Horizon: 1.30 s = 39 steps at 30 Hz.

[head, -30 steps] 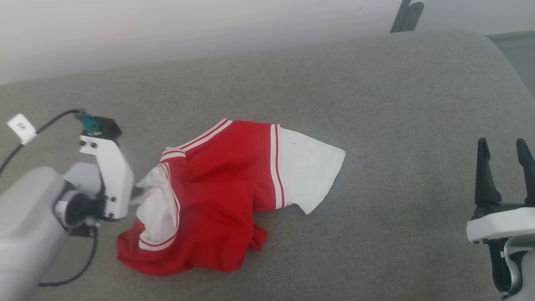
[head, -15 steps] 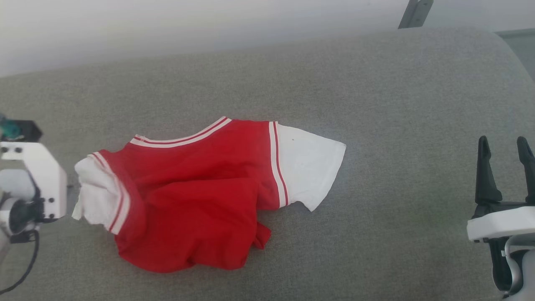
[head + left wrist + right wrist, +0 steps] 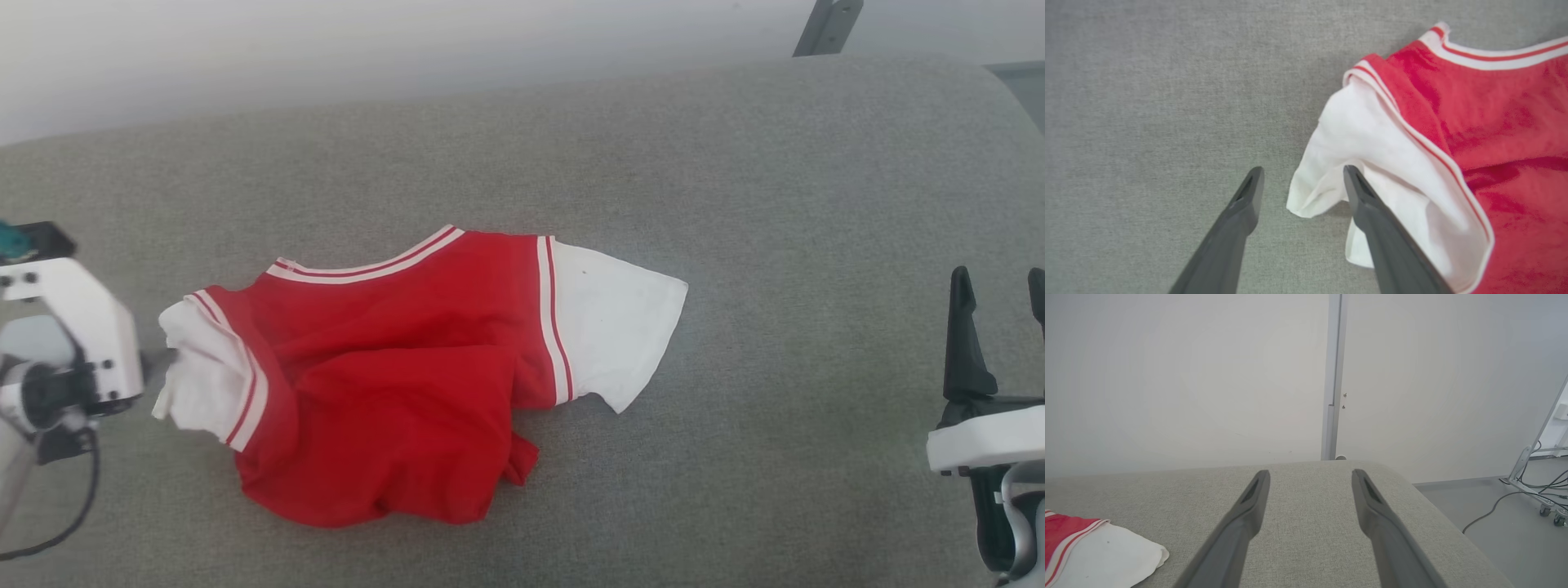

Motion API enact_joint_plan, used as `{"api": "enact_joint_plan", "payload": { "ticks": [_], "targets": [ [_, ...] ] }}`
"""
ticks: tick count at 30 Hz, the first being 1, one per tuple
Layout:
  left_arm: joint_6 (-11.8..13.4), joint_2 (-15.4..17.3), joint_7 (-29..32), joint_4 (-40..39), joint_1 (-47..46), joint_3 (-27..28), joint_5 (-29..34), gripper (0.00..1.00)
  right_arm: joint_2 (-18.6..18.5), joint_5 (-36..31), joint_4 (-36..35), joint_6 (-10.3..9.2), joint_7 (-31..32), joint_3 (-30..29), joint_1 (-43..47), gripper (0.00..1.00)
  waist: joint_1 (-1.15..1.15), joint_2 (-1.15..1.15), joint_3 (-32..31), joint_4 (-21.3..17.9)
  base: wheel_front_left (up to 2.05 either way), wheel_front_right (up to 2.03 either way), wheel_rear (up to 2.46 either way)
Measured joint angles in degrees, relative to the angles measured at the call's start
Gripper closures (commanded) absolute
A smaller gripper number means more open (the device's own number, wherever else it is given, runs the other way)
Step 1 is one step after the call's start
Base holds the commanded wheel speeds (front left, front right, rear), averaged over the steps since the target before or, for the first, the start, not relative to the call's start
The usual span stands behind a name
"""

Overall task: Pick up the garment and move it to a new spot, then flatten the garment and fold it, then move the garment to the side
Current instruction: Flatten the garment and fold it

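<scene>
We see the garment [image 3: 392, 367] lying on the grey fabric surface [image 3: 735, 163], left of its middle and well away from the far edge and the rounded far right corner. It is a red shirt with white short sleeves and red-and-white striped trim. Its striped collar band [image 3: 367, 265] faces the far edge, and the red body is rumpled, with the lower part bunched into folds toward the near side. The right sleeve [image 3: 620, 335] lies spread flat, pointing toward the right edge. The left sleeve [image 3: 1355, 134] is crumpled and partly folded under itself, pointing toward the left edge.

Our left gripper [image 3: 1302, 170] sits low at that left sleeve with its two dark fingers spread wide. In the left wrist view we see a loose corner of the white sleeve lying in the gap between the fingers, and one finger crosses the sleeve; we cannot tell whether that finger touches the cloth. Nothing is pinched and the jaws grip nothing.

Our right gripper [image 3: 1310, 473] hangs over the right part of the surface, well apart from the shirt. Its fingers are parted wide and hold nothing, pointing toward the far edge, with a pale wall [image 3: 1188, 375] and a grey upright post [image 3: 1333, 375] beyond.
</scene>
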Motion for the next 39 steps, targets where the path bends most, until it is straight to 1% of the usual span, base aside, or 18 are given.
{"api": "enact_joint_plan", "payload": {
  "ticks": [4, 8, 10, 14, 15, 17, 18, 19, 20, 23, 28, 32, 36, 39],
  "targets": [
    [2.2, -0.5, 4.2, -4.0, -0.1, -0.8, -0.4, 0.0, 0.0, -0.4, -0.4, 0.01, 0.4, -0.2, 0.2, 0.0, 0.0, 0.0, -0.1, 0.3, 0.0, 0.0, 0.0],
    [4.4, -0.5, 6.1, -8.0, 0.4, -0.7, -1.3, 0.0, 0.0, -0.4, -0.8, 0.0, 0.8, 0.1, 0.2, 0.0, 0.0, 0.0, 0.0, 0.3, 0.0, 0.0, 0.0],
    [5.9, -0.3, 7.0, -9.2, 1.3, -0.3, -2.2, 0.0, 0.1, -0.4, -0.9, 0.0, 0.8, 0.3, 0.2, 0.0, 0.0, 0.0, 0.1, 0.1, 0.0, 0.0, 0.0],
    [8.9, 0.5, 9.6, -12.1, 3.7, -0.1, -4.2, 0.0, 0.0, -0.4, -1.1, 0.01, 1.0, 0.4, 0.4, 0.0, 0.0, 0.0, 0.1, -0.4, 0.0, 0.0, 0.0],
    [9.9, 1.3, 10.1, -14.0, 4.5, -0.5, -3.8, 0.0, -0.1, -0.4, -1.2, 0.0, 1.0, 0.2, 0.8, 0.0, 0.0, 0.0, 0.2, -0.5, 0.0, 0.0, 0.0],
    [10.4, 1.9, 9.8, -15.2, 5.0, -0.4, -3.8, 0.0, -0.1, -0.4, -1.4, 0.01, 1.0, 0.2, 1.0, 0.0, 0.0, 0.0, 0.3, -0.5, 0.0, 0.0, 0.0],
    [10.6, 2.1, 9.5, -15.8, 5.4, -0.3, -3.8, 0.07, -0.1, -0.4, -1.4, 0.01, 1.0, 0.2, 1.0, 0.0, 0.0, 0.0, 0.3, -0.6, 0.0, 0.0, 0.0],
    [10.5, 2.2, 9.2, -16.1, 5.8, -0.2, -3.9, 0.51, -0.1, -0.4, -1.4, 0.0, 1.0, 0.1, 1.0, 0.0, 0.0, 0.0, 0.4, -0.6, 0.0, 0.0, 0.0],
    [10.5, 2.2, 9.2, -16.1, 5.8, -0.2, -3.9, 1.0, -0.1, -0.4, -1.4, 0.0, 1.0, 0.1, 1.0, 0.0, 0.0, 0.0, 0.4, -0.6, 0.0, 0.0, 0.0],
    [10.1, 2.4, 8.4, -16.7, 7.2, -0.1, -4.1, 1.0, 0.0, -0.4, -1.4, 0.01, 1.0, 0.2, 1.0, 0.0, 0.0, 0.0, 0.3, -0.5, 0.0, 0.0, 0.0],
    [11.9, 4.3, 7.2, -16.4, 8.6, 1.5, -4.9, 1.0, 0.0, -0.4, -1.5, 0.0, 1.3, 0.1, 1.0, 0.0, 0.0, 0.0, 0.2, -0.4, 0.0, 0.0, 0.0],
    [14.3, 5.6, 6.7, -16.7, 10.8, 2.9, -6.1, 1.0, 0.0, -0.5, -1.6, 0.0, 1.3, -0.3, 1.2, 0.0, 0.0, 0.0, 0.1, 0.0, 0.0, 0.0, 0.0],
    [17.6, 7.2, 6.9, -16.8, 13.6, 3.1, -7.1, 1.0, 0.2, -0.6, -1.5, 0.0, 1.4, -0.3, 1.3, 0.0, 0.0, 0.0, 0.1, 0.3, 0.0, 0.0, 0.0],
    [18.4, 8.0, 5.8, -16.8, 14.6, 3.0, -6.4, 1.0, 0.2, -0.5, -1.4, 0.01, 1.7, -0.1, 1.2, 0.0, 0.0, 0.0, 0.2, 0.7, 0.0, 0.0, 0.0]
  ]
}}
